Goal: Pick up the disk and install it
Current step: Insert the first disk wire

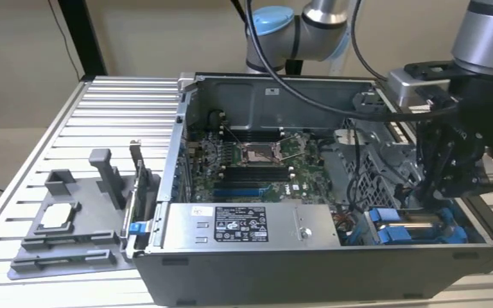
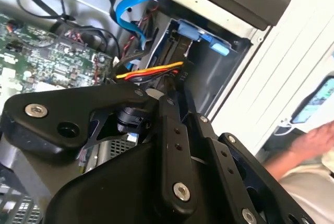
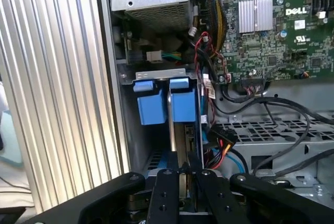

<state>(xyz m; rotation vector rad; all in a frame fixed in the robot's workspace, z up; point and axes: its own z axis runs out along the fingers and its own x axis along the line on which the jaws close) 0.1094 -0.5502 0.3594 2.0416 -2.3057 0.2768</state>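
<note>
The disk (image 3: 182, 105) stands on edge in the drive bay (image 3: 130, 130) at the front corner of the open computer case, on the exterior view's right. Its blue carrier frame shows at the far end, beside a second blue carrier (image 3: 152, 103). My gripper (image 3: 182, 172) reaches down into this bay and is shut on the near edge of the disk, with a black finger on each side. In the exterior view the gripper (image 1: 422, 196) hangs just above the blue carriers (image 1: 398, 232). In the second wrist view the fingers (image 2: 169, 125) point toward the blue carrier (image 2: 201, 33).
A grey power-supply box (image 1: 238, 224) lies beside the bay, with the motherboard (image 1: 255, 160) behind it. Loose cables (image 3: 222, 140) crowd the bay's inner side. A grey fixture (image 1: 67, 224) with a small chip sits on the ribbed table (image 1: 126, 109). A person's hand (image 2: 313, 145) is outside the case.
</note>
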